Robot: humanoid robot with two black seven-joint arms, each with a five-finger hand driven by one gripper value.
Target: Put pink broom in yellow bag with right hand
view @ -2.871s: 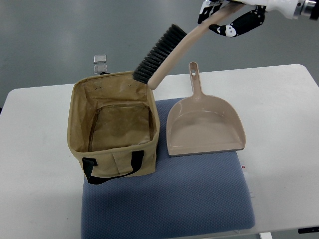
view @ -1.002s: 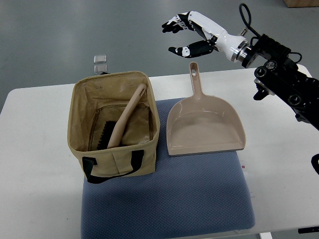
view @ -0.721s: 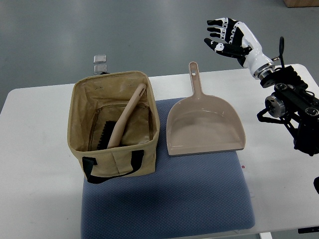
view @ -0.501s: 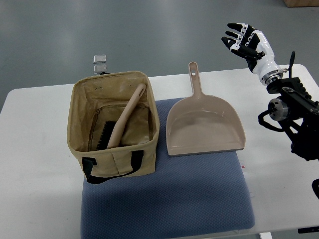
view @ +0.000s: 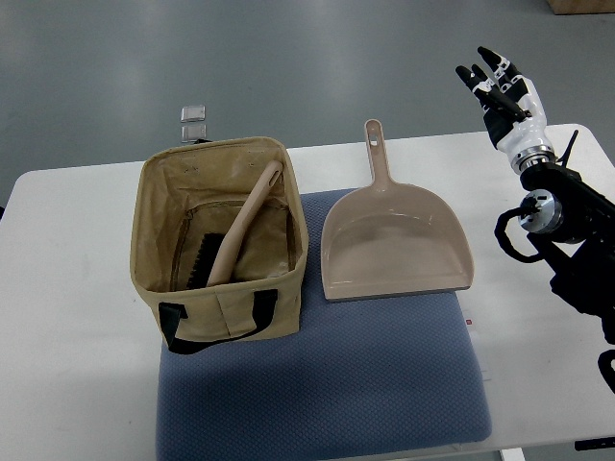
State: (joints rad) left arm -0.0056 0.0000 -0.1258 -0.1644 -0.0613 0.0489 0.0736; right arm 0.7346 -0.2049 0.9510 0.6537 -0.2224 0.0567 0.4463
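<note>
The pink broom (view: pixel 235 235) lies inside the yellow bag (view: pixel 219 240), leaning diagonally: its dark bristle head is down at the bag's floor towards the near left, and its pale handle slants up to the far wall, with the tip resting against the inner fabric near the far rim. The bag stands upright and open on the left part of a blue-grey mat (view: pixel 327 384) that lies on the white table (view: pixel 67 317), its black carrying strap hanging over the near wall. Just beside the bag on its right, a pink dustpan (view: pixel 394 245) lies flat, partly on the mat and partly on the bare table, with its handle pointing away towards the table's far edge and its wide mouth facing the near side. The right robot hand (view: pixel 504 86) is raised above the far right corner of the table, well apart from the bag and the dustpan; its white-and-black fingers (view: pixel 492 60) are spread and extended, pointing away, and hold nothing. Its dark arm comes in along the picture's right edge. On the grey floor beyond the table, behind the bag, lie two small square clear pieces (view: pixel 193 120)
</note>
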